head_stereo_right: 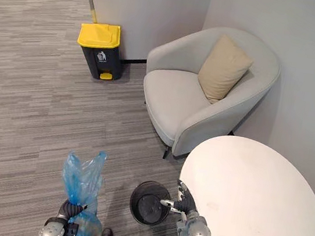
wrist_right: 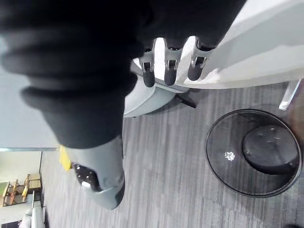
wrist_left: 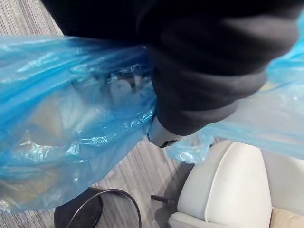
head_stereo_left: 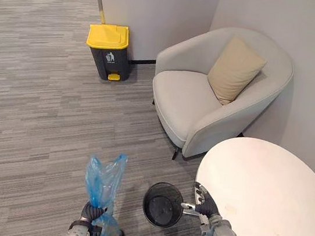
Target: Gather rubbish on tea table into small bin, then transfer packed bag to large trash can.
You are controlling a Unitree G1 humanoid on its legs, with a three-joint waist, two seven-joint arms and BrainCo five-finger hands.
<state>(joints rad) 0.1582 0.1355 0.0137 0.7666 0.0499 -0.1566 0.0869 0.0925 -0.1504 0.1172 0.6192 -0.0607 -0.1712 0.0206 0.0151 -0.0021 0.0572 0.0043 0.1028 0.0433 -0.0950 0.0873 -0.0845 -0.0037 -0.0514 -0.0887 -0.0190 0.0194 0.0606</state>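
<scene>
This looks like a lounge corner in an office or similar public building. Grey striped carpet tiles cover the floor (head_stereo_left: 30, 106), and the walls (head_stereo_left: 155, 12) are plain and pale. A light tub armchair (head_stereo_left: 177, 100) with a beige cushion (head_stereo_left: 234, 70) sits in the corner beside a round white tabletop (head_stereo_left: 268, 204). A grey pedal bin (head_stereo_left: 109, 52) with a yellow lid stands against the wall.

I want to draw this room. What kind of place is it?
Probably a sitting corner in an office or lobby: a soft armchair with a cushion, a round white table beside it, and a yellow-lidded trash can against the wall on grey carpet.
</scene>
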